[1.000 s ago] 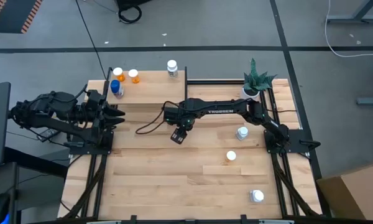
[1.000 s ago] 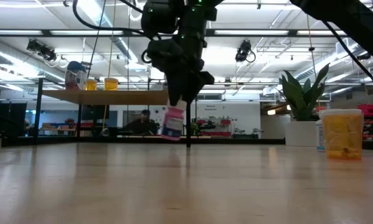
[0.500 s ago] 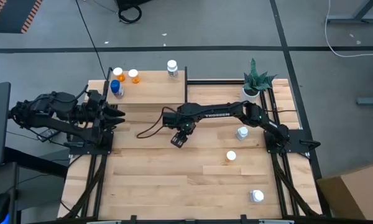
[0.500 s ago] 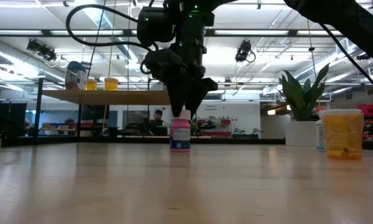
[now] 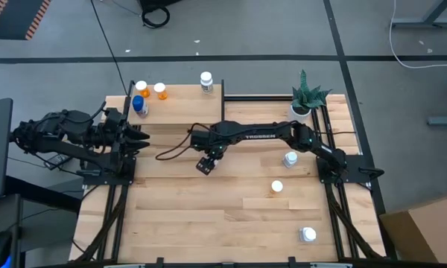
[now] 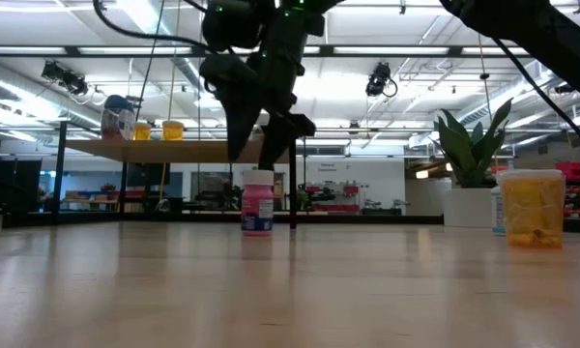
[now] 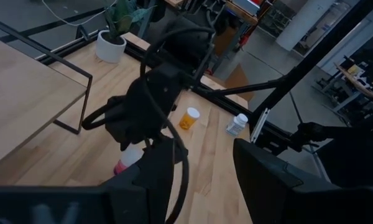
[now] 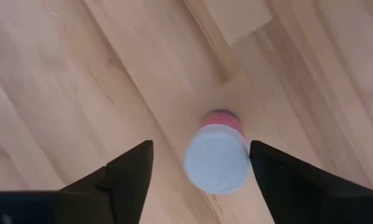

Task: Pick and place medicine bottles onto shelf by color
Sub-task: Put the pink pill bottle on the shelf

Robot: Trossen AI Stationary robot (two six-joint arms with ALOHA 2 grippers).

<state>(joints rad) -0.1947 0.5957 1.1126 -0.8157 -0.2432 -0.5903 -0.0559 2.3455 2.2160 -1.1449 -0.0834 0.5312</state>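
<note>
My right tool (image 8: 196, 180) is hanging open over a pink bottle (image 6: 257, 210).

The white-capped bottle is standing upright on the worktop (image 5: 208, 216) directly below my right tool, between its spread fingers (image 8: 121, 177) and touching neither. The shelf (image 5: 179, 106), carrying orange and blue bottles, is lying beyond it. My left tool (image 5: 138, 138) is waiting at the worktop's edge, partly parted and holding nothing.

Potted spiky plant (image 5: 307, 97) at the plank tabletop's (image 5: 208, 216) far-right corner
</note>
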